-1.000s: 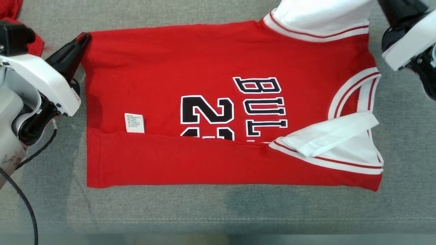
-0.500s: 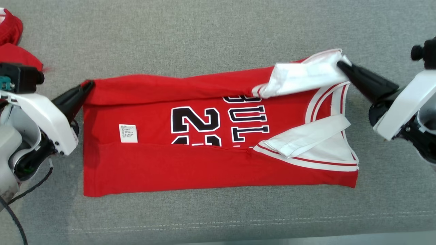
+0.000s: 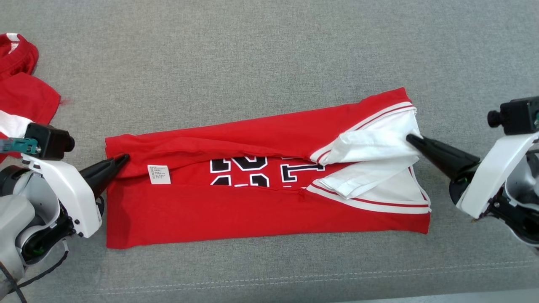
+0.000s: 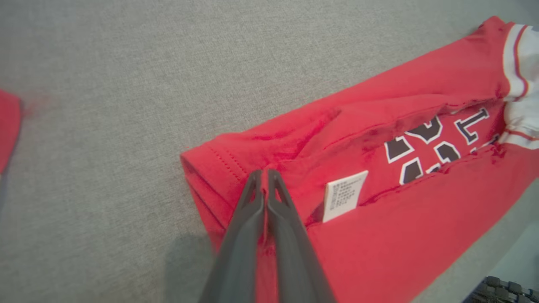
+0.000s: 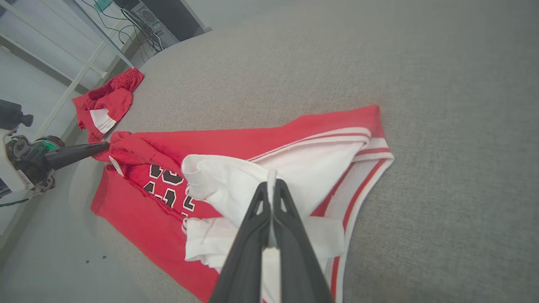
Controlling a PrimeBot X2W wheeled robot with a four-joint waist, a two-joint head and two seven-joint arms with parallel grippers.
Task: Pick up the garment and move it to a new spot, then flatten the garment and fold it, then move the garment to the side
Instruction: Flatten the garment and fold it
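From the head, we see the red jersey point(image 3: 252, 210) lying in the middle of the grey desk point(image 3: 252, 50). Its far side is folded over and hides part of the black numbers. Our left hand point(image 3: 125, 158) is at the jersey's left edge, pinched tight on the red fold. Our right hand point(image 3: 409, 137) is at the other end, pinched tight on the jersey's white cloth. Another red cloth point(image 3: 23, 94) lies at the far left, well apart from the jersey.

From the left wrist, we see both fingers pressed together on the red fold near the hem. A small white label point(image 4: 343, 195) sits just beside them.

From the right wrist, we see both fingers squeezed on a bunched bit of the white cloth.
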